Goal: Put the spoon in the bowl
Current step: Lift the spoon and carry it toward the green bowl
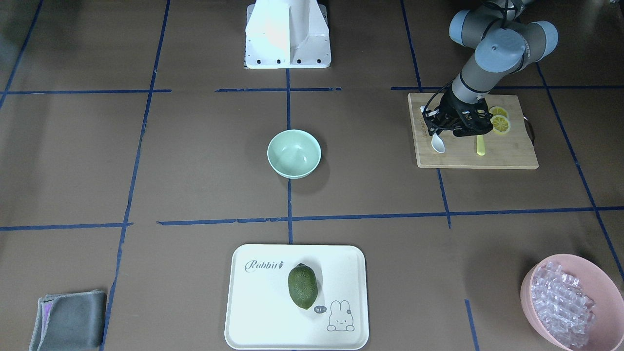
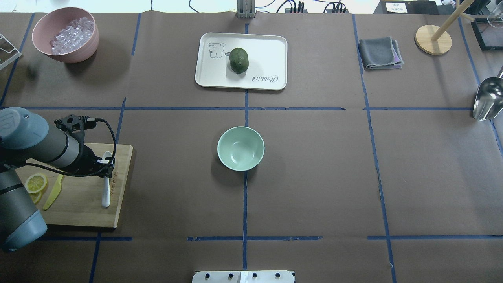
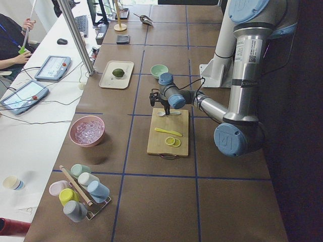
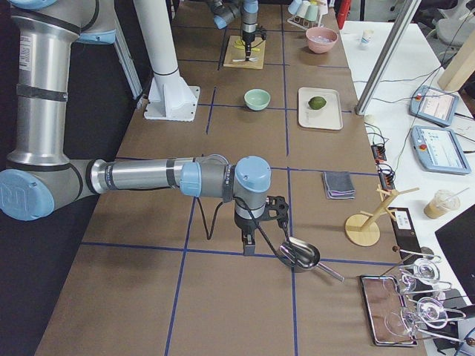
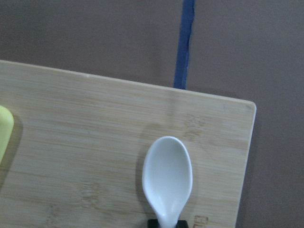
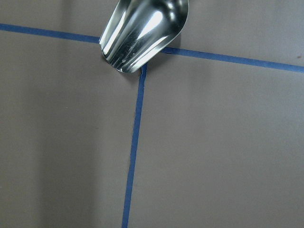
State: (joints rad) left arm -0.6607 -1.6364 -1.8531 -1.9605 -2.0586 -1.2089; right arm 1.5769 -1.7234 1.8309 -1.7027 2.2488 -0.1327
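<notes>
Brown surface [image 1: 195,170], ruled with blue tape, carries a wooden board [image 1: 507,156] at the robot's left and the mint bowl [image 1: 294,153] at centre, well apart. The spoon [image 1: 438,143] lies along the board's inner edge, its oval end pointing away from the robot, apart from the knife [image 1: 480,145]. The left pincer [image 1: 434,129] stands over it, and in the wrist view its jaws appear drawn in narrow against the spoon's neck. The right pincer [image 4: 256,236] hangs beside a metal scoop [image 4: 298,254]; it is wide open. The spoon is judged light, stiff and slick. A hold at the neck or upper handle suits it, since the thin handle may pivot in a loose grip.
</notes>
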